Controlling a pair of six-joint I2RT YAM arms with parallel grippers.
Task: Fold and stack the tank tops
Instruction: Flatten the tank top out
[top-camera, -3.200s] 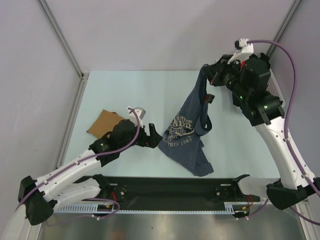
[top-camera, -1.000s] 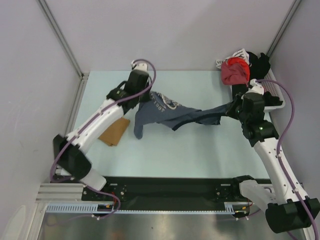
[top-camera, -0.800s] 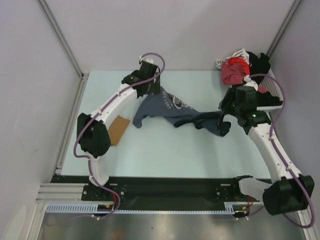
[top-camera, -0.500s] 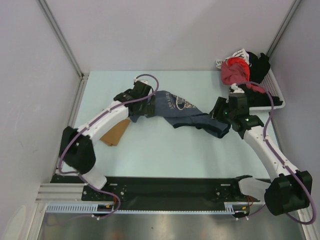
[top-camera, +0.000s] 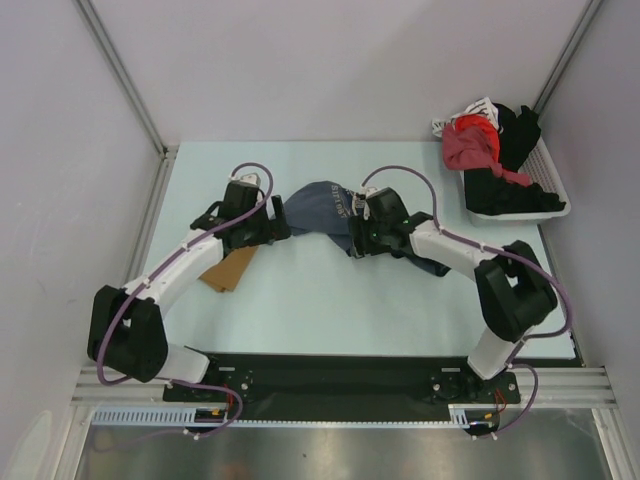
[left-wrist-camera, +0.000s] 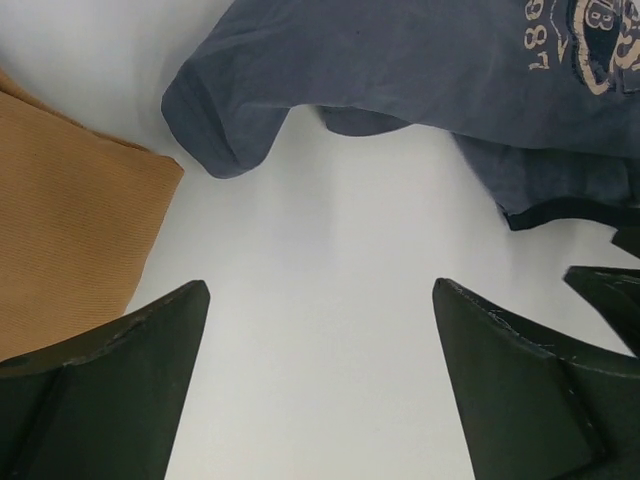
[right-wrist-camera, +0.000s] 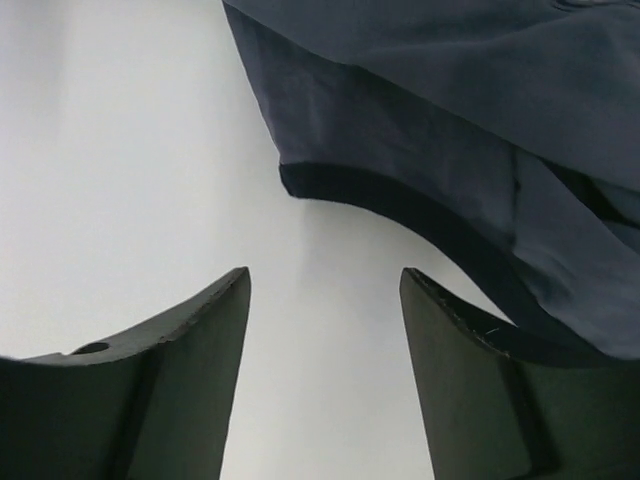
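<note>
Slate-blue cloth with darker trim and a pale printed graphic makes up one of two tank tops on the table (top-camera: 330, 300). This slate-blue tank top (top-camera: 318, 203) lies bunched and wrinkled, not folded, and everything else is placed from it here. The second one, the tan-brown tank top (top-camera: 228, 268), lies flat to its left and nearer the arm bases, partly covered by the left arm. In the left wrist view a corner of the tan-brown tank top (left-wrist-camera: 60, 230) sits just beside a rolled edge of the slate-blue tank top (left-wrist-camera: 400, 60); whether they touch I cannot tell.

Two arms reach in, one from each side. The left claw (top-camera: 277, 228) is at the blue top's left edge, and its wrist view shows the left claw (left-wrist-camera: 320, 290) spread wide with only bare table between the fingers (left-wrist-camera: 110, 380). The right claw (top-camera: 356, 243) is at the near right part of the blue top, its arm lying across the cloth there. From the wrist camera the right claw (right-wrist-camera: 325, 275) stands open and empty, and the dark-trimmed hem of the slate-blue tank top (right-wrist-camera: 450, 100) curves just beyond its fingertips.

One white basket (top-camera: 555, 205) sits well to the right and farther back, heaped with red cloth (top-camera: 465, 145) and black cloth (top-camera: 515, 130).
</note>
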